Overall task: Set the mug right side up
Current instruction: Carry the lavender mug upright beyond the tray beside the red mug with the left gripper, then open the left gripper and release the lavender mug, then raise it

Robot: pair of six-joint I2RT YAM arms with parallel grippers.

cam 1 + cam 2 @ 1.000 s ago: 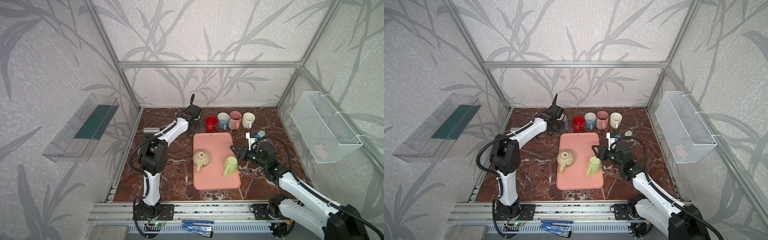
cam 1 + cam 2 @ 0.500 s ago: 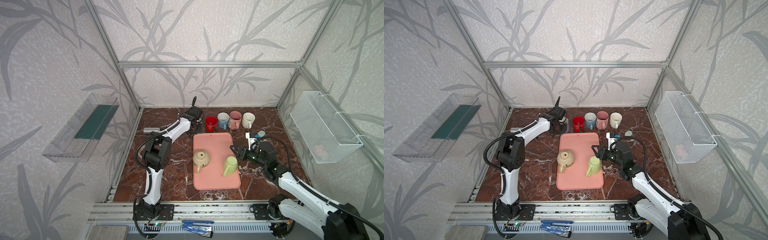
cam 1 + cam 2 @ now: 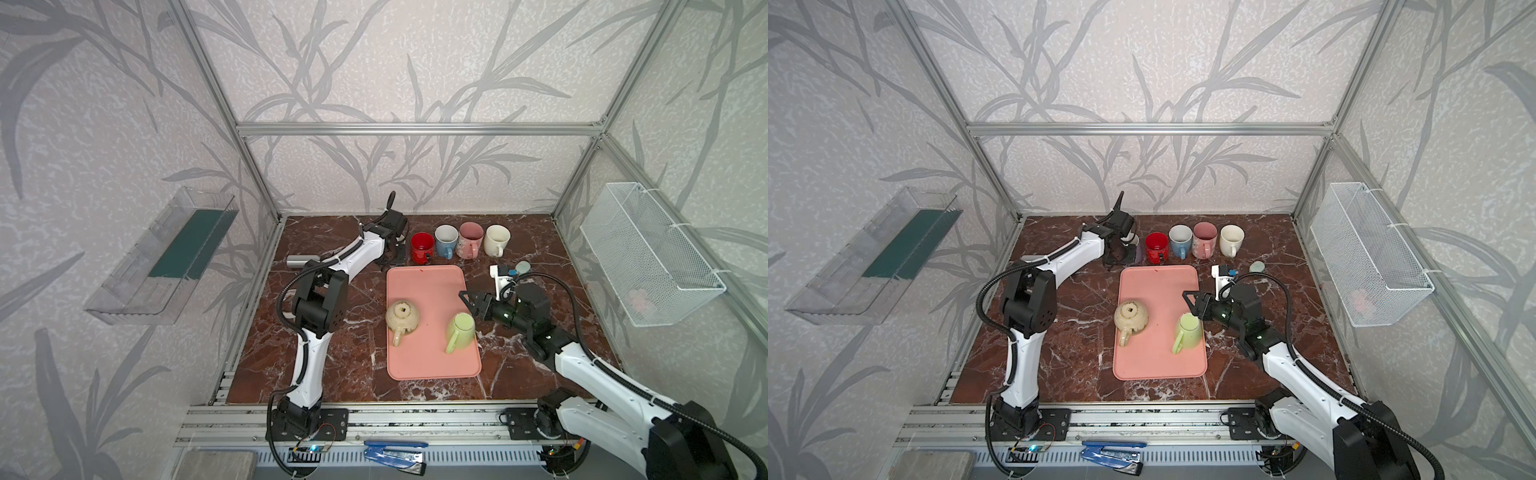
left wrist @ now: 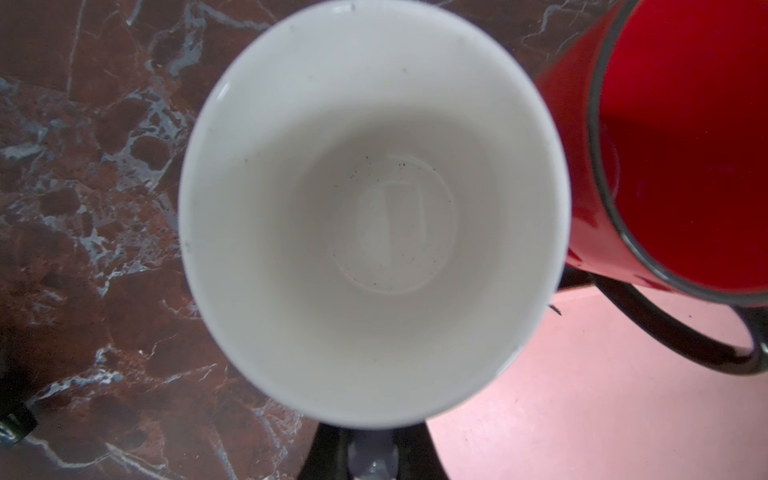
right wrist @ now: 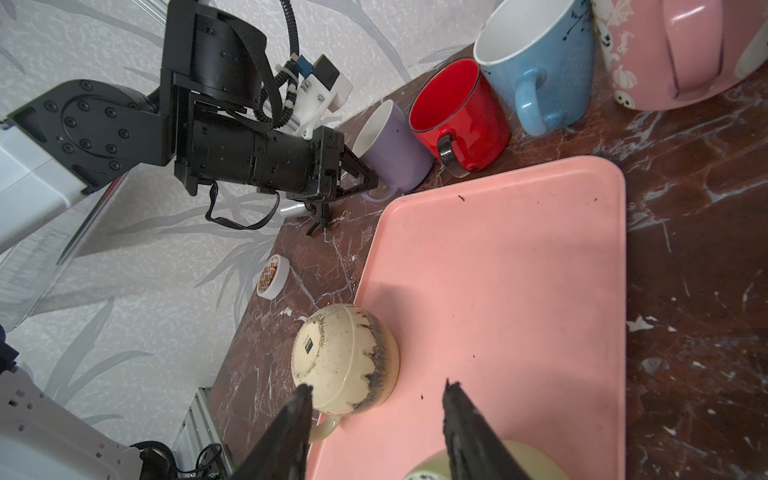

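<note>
lilac mug (image 5: 399,153) (white inside) | red mug (image 5: 478,124) | green mug (image 3: 460,328) | pink tray (image 5: 519,270) | table (image 3: 357,361) red-brown marble, white veins

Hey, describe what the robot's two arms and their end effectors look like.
Both the left arm and right arm have white shell links, black joints and a looping black corrugated cable. The left end effector and right end effector are black, with tapering triangular-frame fingers.

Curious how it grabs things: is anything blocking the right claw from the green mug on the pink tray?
Nothing visible does. The right claw hangs open right beside the green mug; the cream mug sits apart, farther across the pink tray.
</note>
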